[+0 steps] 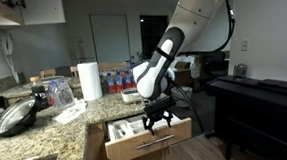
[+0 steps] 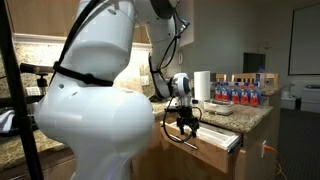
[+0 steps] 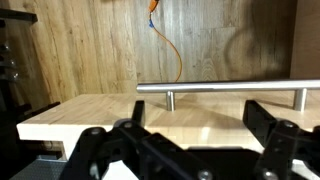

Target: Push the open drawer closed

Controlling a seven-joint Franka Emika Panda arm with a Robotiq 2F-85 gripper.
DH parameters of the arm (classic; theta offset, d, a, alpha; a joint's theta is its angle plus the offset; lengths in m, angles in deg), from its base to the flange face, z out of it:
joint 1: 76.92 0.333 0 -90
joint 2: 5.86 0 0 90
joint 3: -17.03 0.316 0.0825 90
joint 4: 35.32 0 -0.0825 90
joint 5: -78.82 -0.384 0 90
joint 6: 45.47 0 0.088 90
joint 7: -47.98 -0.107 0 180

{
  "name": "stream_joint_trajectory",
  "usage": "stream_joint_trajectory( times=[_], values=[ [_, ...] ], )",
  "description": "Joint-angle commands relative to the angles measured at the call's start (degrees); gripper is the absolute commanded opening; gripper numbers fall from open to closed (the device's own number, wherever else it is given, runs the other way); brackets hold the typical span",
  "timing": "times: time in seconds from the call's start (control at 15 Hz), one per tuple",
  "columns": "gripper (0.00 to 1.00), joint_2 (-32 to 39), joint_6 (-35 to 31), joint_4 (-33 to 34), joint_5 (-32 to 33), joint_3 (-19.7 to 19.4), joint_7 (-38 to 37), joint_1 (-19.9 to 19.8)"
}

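In an exterior view, a speckled granite countertop (image 1: pixel 49 138) fills the left side. It carries a paper towel roll (image 1: pixel 89 80), a dark pan lid (image 1: pixel 15 116) and a pack of water bottles (image 1: pixel 118 81) further back. A dark piece of furniture (image 1: pixel 257 95) stands at the right. Below the counter edge the drawer (image 1: pixel 153 142) is pulled well out, with a pale divider tray (image 1: pixel 124 127) showing inside. The white robot arm (image 1: pixel 185 27) comes down from the upper right and bends at the wrist. Its gripper (image 1: pixel 158 118) points downward just over the drawer's front part, with the jaws spread.

In an exterior view from behind the robot, the arm's bulky white body (image 2: pixel 95 105) takes up most of the foreground. Beyond it are the countertop (image 2: pixel 252 113), the paper towel roll (image 2: pixel 202 86) and the bottles (image 2: pixel 240 92). The drawer (image 2: pixel 216 156) juts out from the cabinet under the counter. The gripper (image 2: pixel 186 126) hangs close above it. Whether it touches the wood cannot be told.

In the wrist view, the drawer's light wooden front edge (image 3: pixel 110 112) runs across the frame. Its slim metal bar handle (image 3: pixel 230 87) is on the far side. Brown plank flooring (image 3: pixel 80 50) lies beyond, with an orange cable (image 3: pixel 166 50) trailing over it. The black fingers (image 3: pixel 95 152) sit wide apart at the bottom, gripping nothing.
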Motion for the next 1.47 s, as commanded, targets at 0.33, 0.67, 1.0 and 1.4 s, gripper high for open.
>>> stream_joint_trajectory(
  times=[0.33,0.67,1.0,1.4],
  values=[
    [1.0,3.3,-7.6,-0.9,8.9,-2.6,-8.4,2.4],
    [1.0,4.0,-22.6,-3.6,14.2,-6.3,-16.1,5.2],
    [1.0,6.1,-33.4,-5.0,19.4,-13.9,-24.4,11.4],
    [1.0,7.7,-38.2,-6.0,22.7,-22.5,-32.2,19.6]
  ],
)
